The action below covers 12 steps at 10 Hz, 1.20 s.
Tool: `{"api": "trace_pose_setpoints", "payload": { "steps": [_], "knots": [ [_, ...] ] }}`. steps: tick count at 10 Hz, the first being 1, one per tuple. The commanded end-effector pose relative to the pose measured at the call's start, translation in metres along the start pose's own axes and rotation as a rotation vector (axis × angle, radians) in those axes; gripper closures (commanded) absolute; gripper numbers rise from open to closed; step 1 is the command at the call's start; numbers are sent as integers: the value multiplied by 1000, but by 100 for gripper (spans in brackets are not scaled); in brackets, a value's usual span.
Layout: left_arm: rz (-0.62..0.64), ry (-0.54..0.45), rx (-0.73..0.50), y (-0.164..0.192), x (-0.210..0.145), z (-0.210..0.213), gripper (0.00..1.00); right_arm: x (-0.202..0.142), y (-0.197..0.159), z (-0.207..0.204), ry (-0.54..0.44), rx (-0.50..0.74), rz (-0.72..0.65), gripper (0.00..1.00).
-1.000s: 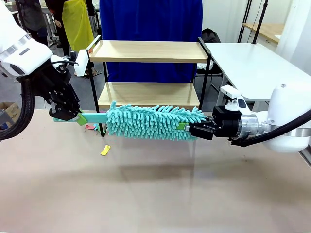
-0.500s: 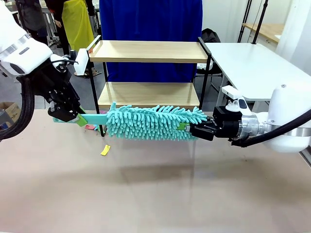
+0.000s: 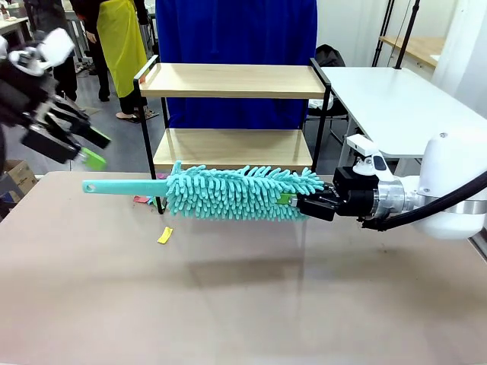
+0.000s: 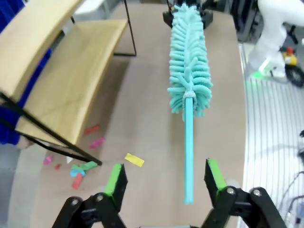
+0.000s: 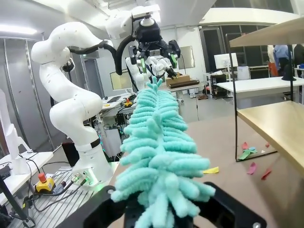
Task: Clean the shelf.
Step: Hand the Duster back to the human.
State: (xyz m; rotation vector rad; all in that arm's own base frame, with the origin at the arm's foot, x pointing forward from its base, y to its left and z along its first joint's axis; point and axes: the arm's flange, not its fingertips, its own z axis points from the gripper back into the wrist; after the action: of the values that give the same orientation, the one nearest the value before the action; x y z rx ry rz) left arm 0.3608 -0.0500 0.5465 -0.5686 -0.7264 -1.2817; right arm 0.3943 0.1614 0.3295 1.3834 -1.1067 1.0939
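Right now the cleaning itself hasn't begun, far as I can judge. The shelf (image 3: 232, 114) stands at the far edge of the desk (image 3: 228, 304), both wooden boards look bare, and small coloured scraps (image 4: 83, 168) lie on the desk round its near-left leg, w/ a yellow scrap (image 3: 165, 235) a bit nearer me. So the sweeping of boards, and maybe the bits below, is all left to do.

My right end effector (image 3: 304, 204) is pressed together on the head end of the teal duster (image 3: 236, 192), pinching it where the fluffy head stops. Duster hangs level above the desk, in front of the shelf's lower board, not touching it; its handle (image 3: 122, 186) points toward my left side and is free at the tip.

My left end effector (image 3: 80, 148) is spread wide, holding nothing. It sits up and off to the left, apart from the handle end. In the left wrist view the green pads (image 4: 115, 178) stand either side of the handle tip w/ clear gaps, no contact.

Judgement: duster is now carried by the right arm alone, gripped at the wrong end for a normal sweep, so next move prob. needs the head brought up onto a board w/o clipping the black frame.
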Motion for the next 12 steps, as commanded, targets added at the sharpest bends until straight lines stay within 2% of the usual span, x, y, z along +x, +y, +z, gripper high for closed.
{"api": "trace_pose_setpoints", "payload": {
  "steps": [1,4,7,8,12],
  "knots": [
    [-10,-133,-27,9,-30,27,0,3,0,-1,5,0,-3,100],
    [22,-242,-2,14,-71,61,0,3,0,-1,5,0,-3,100],
    [32,-196,7,8,-68,64,0,3,0,-1,5,0,-3,100],
    [32,-196,7,8,-68,64,0,0,0,0,0,0,0,83],
    [32,-196,7,8,-68,64,0,112,33,22,-77,-123,209,83]
  ]
}}
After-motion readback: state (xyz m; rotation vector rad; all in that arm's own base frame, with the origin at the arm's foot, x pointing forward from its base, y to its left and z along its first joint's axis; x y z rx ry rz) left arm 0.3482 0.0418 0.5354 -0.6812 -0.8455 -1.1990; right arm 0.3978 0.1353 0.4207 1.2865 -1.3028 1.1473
